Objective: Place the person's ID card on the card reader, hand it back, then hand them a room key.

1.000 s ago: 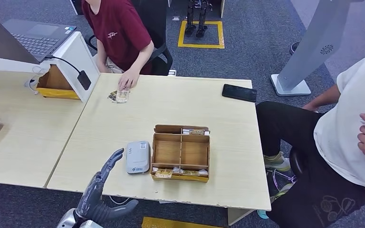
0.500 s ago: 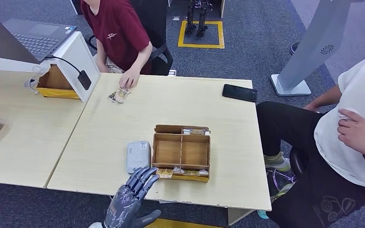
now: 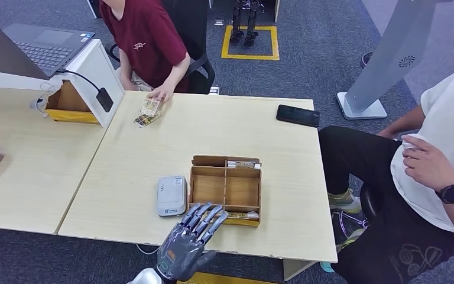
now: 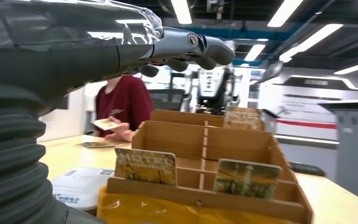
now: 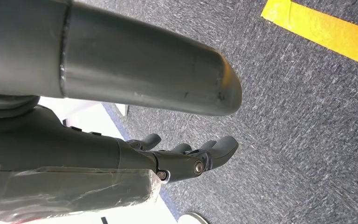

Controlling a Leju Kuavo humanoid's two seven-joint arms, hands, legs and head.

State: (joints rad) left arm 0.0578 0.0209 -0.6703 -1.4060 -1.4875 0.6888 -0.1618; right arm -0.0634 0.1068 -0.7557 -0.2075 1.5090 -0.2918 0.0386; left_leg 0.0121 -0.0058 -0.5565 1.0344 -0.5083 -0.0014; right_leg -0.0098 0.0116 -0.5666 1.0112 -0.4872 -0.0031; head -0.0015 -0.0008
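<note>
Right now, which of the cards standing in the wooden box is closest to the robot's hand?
The card printed HOTEL, standing in the front row on the card reader side, just under the left hand. The front row's other card stands farther along.

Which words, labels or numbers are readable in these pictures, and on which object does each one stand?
"HOTEL": on the left key card standing in the front slot of the wooden box.
Blue print on the grey card reader: too small to read.
White mark on the seated person's red shirt: not readable.
Card in that person's hand: blurred.
Round mark on the grey floor stand: a pattern, no text.
</note>
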